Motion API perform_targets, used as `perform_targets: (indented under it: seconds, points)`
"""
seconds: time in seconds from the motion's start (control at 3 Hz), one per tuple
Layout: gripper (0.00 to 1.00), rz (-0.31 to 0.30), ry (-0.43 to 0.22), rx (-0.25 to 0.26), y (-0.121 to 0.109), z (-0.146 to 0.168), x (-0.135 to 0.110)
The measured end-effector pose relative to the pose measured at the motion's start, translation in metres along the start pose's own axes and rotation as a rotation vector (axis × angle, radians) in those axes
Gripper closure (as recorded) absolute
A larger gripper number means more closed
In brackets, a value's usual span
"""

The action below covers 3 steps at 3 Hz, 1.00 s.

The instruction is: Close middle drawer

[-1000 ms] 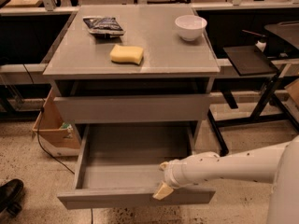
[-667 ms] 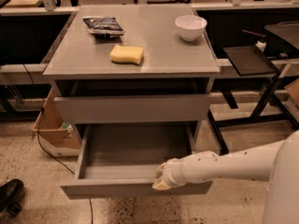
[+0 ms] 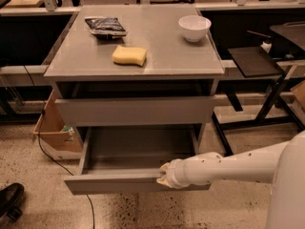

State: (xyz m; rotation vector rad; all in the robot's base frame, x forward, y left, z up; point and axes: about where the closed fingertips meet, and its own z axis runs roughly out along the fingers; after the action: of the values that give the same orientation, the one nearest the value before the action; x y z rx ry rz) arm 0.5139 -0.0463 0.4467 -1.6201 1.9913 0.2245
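Note:
The middle drawer [image 3: 114,182] is pulled well out of the grey cabinet [image 3: 133,68]. Its flat grey front panel faces me and its grey inside [image 3: 138,149] shows nothing in it. My gripper [image 3: 164,177] is at the top edge of the front panel, right of its middle and pressed against it. My white arm [image 3: 228,166] reaches in from the right. The taller drawer front [image 3: 136,110] above it sits in the cabinet.
On the cabinet top lie a yellow sponge [image 3: 129,55], a white bowl [image 3: 194,27] and a dark snack bag [image 3: 106,26]. A cardboard box [image 3: 52,130] and a cable [image 3: 62,163] are at the left, with a black shoe [image 3: 9,199]. A black stand [image 3: 255,61] is at the right.
The middle drawer has slid back toward the cabinet, with my gripper moving along with its front panel. Less of the drawer's inside shows now.

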Motion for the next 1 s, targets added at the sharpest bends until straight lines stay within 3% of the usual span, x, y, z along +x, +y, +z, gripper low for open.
perform_targets:
  seconds: [0.33,1.0]
  points:
    - [0.82,-0.001,0.0,0.006,-0.0023,-0.0011,-0.001]
    - [0.36,-0.004,-0.002,0.025,-0.0074,-0.0106,-0.0031]
